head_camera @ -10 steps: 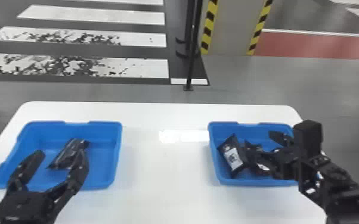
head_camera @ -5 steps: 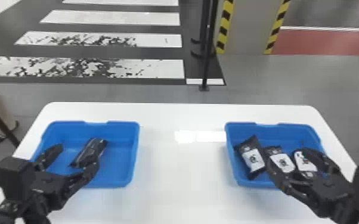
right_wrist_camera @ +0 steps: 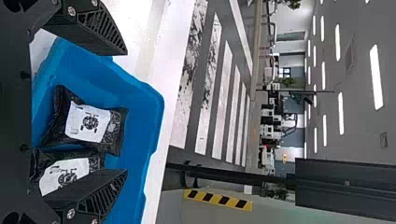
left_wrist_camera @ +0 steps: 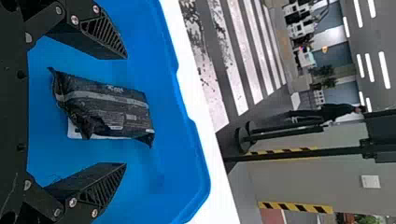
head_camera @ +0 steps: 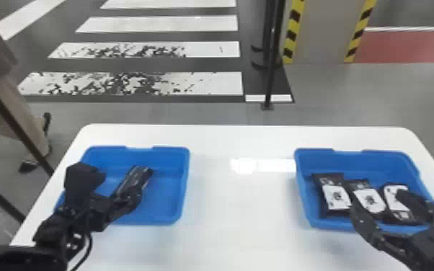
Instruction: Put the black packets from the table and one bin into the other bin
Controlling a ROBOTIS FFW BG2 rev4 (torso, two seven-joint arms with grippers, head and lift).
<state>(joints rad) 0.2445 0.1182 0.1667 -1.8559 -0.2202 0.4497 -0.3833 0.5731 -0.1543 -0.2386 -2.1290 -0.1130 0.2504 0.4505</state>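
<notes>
Left gripper [head_camera: 126,199]: jaws wide apart, over left bin [head_camera: 185,187]. Right gripper [head_camera: 378,203]: jaws wide apart, over near part of right bin [head_camera: 302,201]. Dark packet [head_camera: 138,175] lies slanted inside left bin, near worktop's [head_camera: 241,201] left edge. Three black packets [head_camera: 336,197] with white labels sit side by side in right bin, by worktop's right edge.
</notes>
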